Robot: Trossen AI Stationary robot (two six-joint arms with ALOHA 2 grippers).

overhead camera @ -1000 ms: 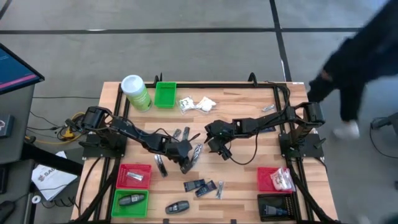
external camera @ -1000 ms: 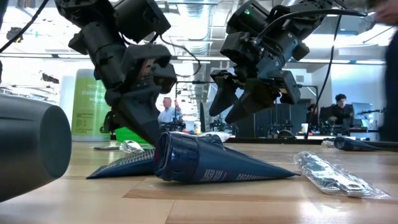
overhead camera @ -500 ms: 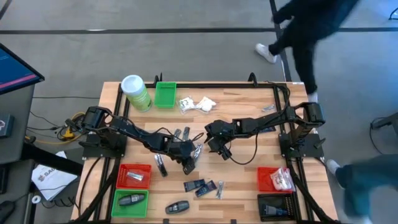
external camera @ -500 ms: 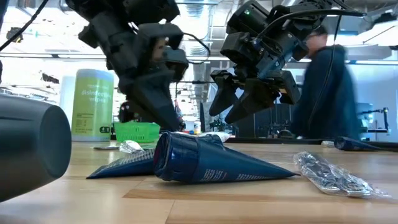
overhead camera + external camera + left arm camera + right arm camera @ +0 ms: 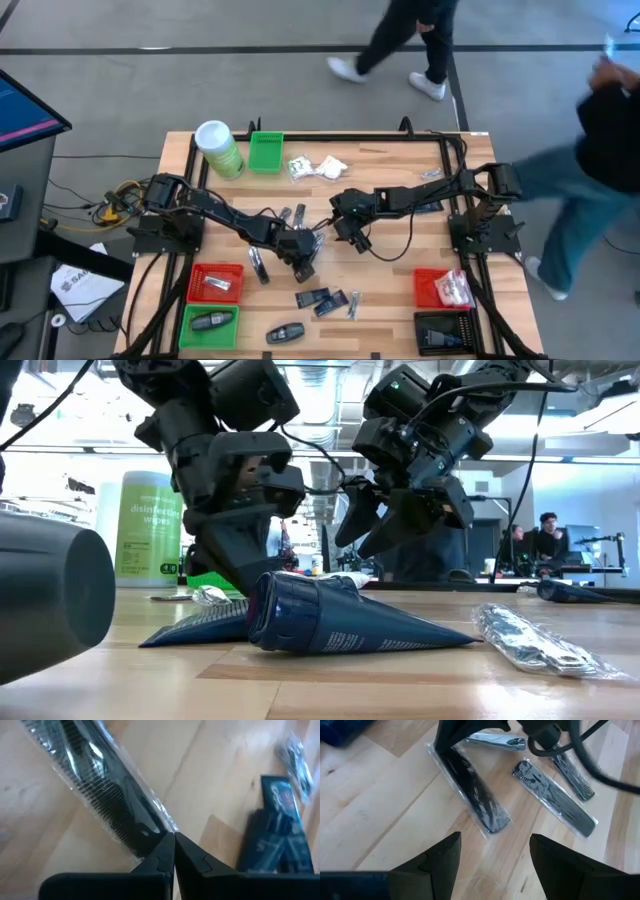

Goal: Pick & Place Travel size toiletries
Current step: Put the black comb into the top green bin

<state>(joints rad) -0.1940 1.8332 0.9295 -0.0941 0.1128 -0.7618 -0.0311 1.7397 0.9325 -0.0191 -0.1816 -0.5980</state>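
In the low view, a dark blue tube (image 5: 340, 622) is seen nearest, at the centre of the frame. Behind it, the left gripper (image 5: 173, 851) is closed on the end of a wrapped comb (image 5: 107, 802) lying on the table (image 5: 400, 290). Farther right, the right gripper (image 5: 492, 852) is held open and empty above the table.

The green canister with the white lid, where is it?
The green canister stands at the table's far left corner in the high view, beside the green bin.
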